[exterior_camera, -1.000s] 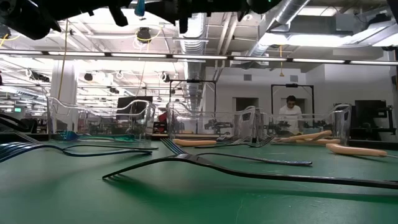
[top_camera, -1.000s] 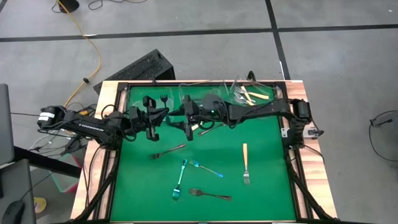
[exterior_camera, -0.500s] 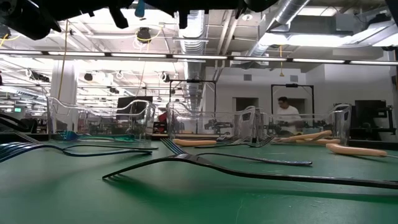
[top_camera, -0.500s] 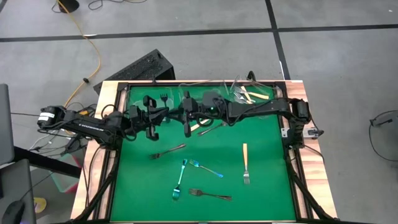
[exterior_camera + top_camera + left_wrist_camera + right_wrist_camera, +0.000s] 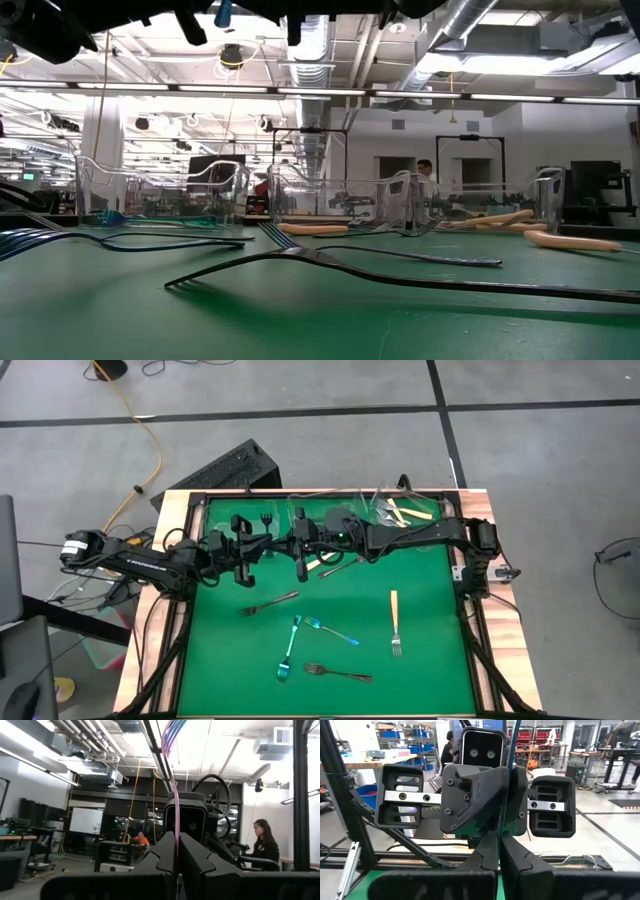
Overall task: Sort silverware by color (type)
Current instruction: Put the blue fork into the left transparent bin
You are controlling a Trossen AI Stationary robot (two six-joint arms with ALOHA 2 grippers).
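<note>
Grey concrete floor (image 5: pixel 330 390) crossed by dark seams surrounds the table, a yellow cable (image 5: pixel 140 430) trailing at eleven o'clock, while ducts (image 5: pixel 455 25) and strip lights (image 5: pixel 300 92) run overhead.

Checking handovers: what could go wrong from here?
Left gripper and right gripper are both shut on one blue-teal fork above the table. If the arms move apart before one releases, it may bend or twist. It is slim, so it could slip and drop among the loose forks.
</note>
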